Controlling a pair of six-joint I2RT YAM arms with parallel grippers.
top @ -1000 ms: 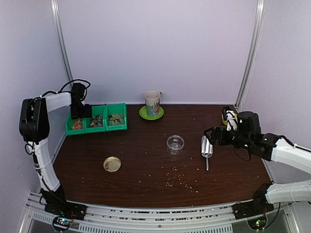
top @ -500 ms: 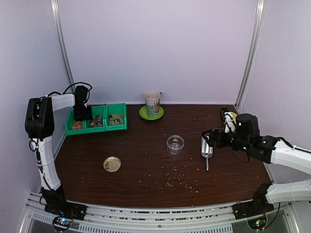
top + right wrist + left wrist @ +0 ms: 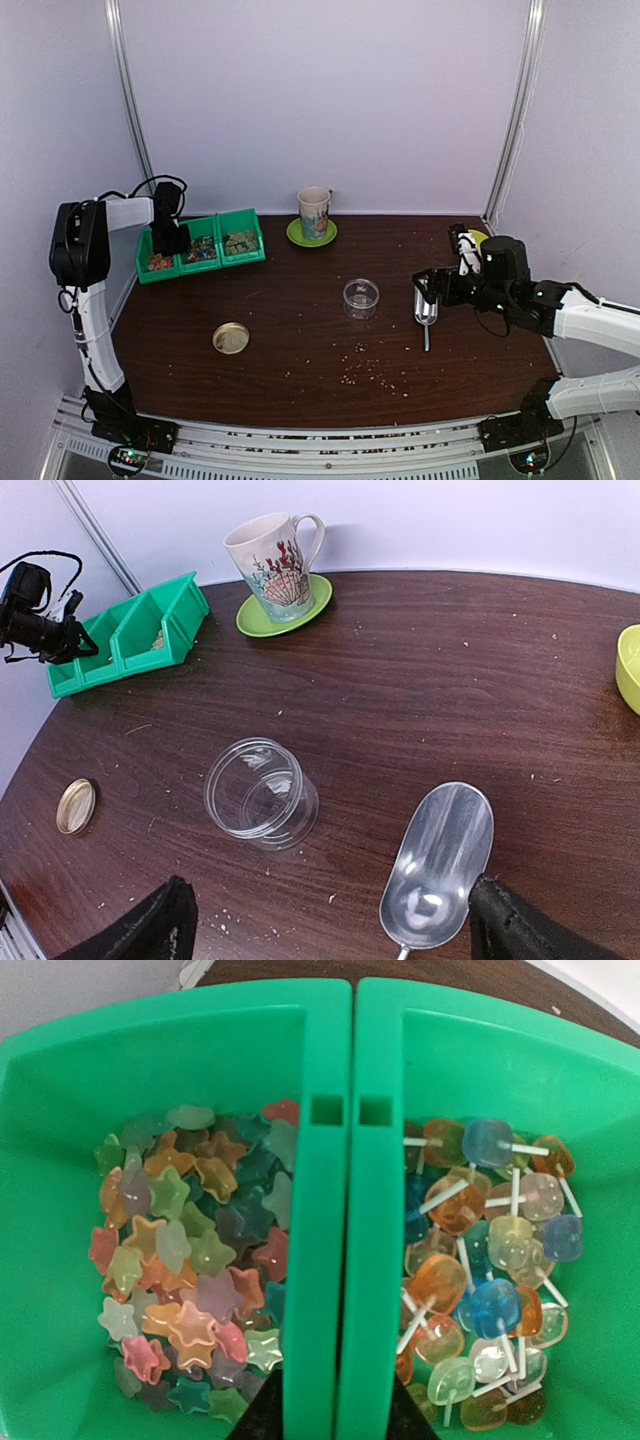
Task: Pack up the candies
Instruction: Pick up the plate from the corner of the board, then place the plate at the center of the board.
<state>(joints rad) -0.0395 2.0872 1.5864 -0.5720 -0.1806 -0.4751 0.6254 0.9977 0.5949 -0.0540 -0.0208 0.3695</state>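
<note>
The candies are small star-shaped pieces in mixed colours, filling the left green bin; the bin beside it holds lollipops. My left gripper reaches down into the row of bins, one black finger on each side of the two joined walls and pressed against them. My right gripper hangs open and empty above the table. The metal scoop lies by its right finger, and the clear lidless jar stands ahead on the left.
A tan jar lid lies front left. A patterned mug stands on a green saucer at the back. A yellow-green bowl sits at the right edge. Small crumbs dot the table's front.
My left gripper has closed onto the bins' joined walls, and the row of bins has shifted slightly. My right gripper has crept left towards the scoop.
</note>
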